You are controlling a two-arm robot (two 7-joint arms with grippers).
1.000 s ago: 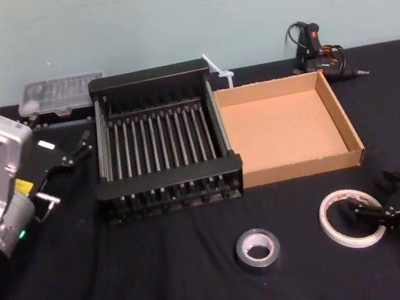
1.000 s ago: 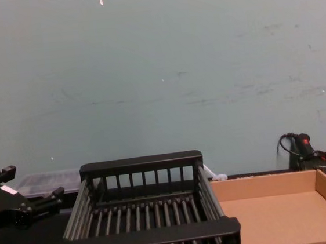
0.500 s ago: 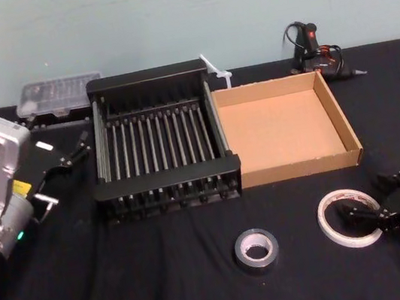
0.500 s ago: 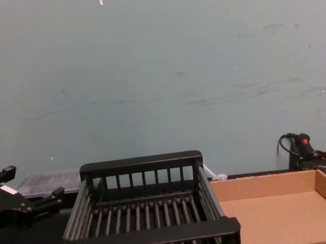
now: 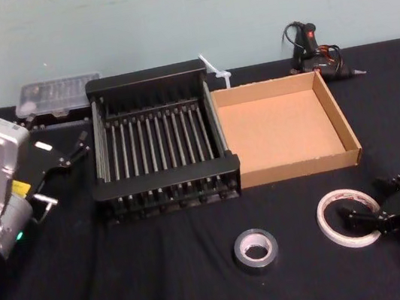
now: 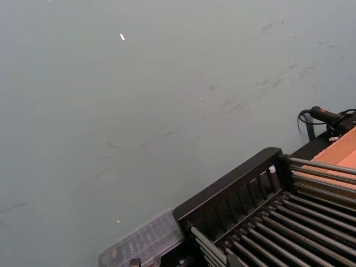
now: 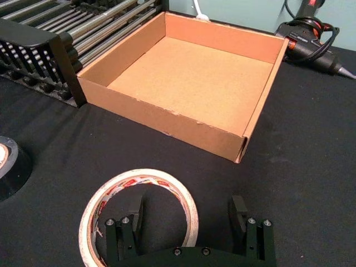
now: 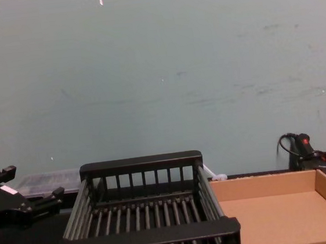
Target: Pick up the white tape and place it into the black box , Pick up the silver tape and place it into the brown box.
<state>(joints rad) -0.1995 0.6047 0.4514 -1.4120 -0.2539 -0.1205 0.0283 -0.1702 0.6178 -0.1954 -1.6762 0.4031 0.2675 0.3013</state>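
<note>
Black table (image 5: 130, 283); two tapes, two boxes

The white tape (image 7: 138, 208) is cut off by the lower edge of the right wrist view, and its near arc is covered by the right gripper (image 7: 188, 216), whose body also runs past that edge. The silver tape (image 7: 10, 167) is cropped by the side edge there, so only part of the roll shows. In the chest view the black box (image 8: 146, 238) and the brown box (image 8: 283, 211) are both cut by the bottom edge, the lower parts of their near walls hidden. The left gripper (image 8: 10, 193) is cut by that view's side edge. The red markings on the white tape are too small to read.
</note>
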